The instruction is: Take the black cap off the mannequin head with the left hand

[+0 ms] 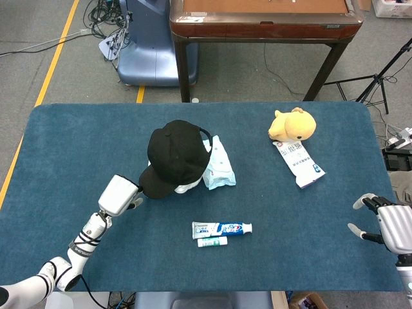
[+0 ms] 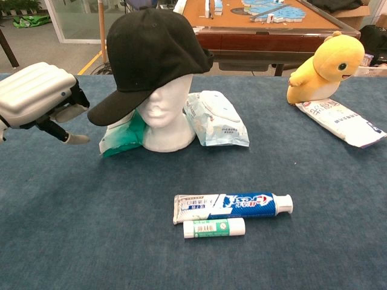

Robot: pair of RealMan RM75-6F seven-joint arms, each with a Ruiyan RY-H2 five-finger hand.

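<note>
Sitting on the white foam head (image 2: 162, 118) at the middle of the counter (image 1: 77, 141), the black cap (image 2: 148, 57) has its brim pointing toward the lower left of the frame in both views. The left robot hand (image 2: 37, 96) hovers just beside the brim tip at the left edge of the chest view, fingers apart and holding nothing, not touching the cap. The right robot hand (image 1: 386, 225) hovers at the lower right of the head view, fingers spread and empty. Wipes packs (image 2: 214, 118) lie around the head's base. A toothpaste tube (image 2: 233, 205) and a small tube (image 2: 214, 228) lie toward the bottom centre, a yellow plush toy (image 2: 323, 66) and a white packet (image 2: 341, 121) at upper right.
</note>
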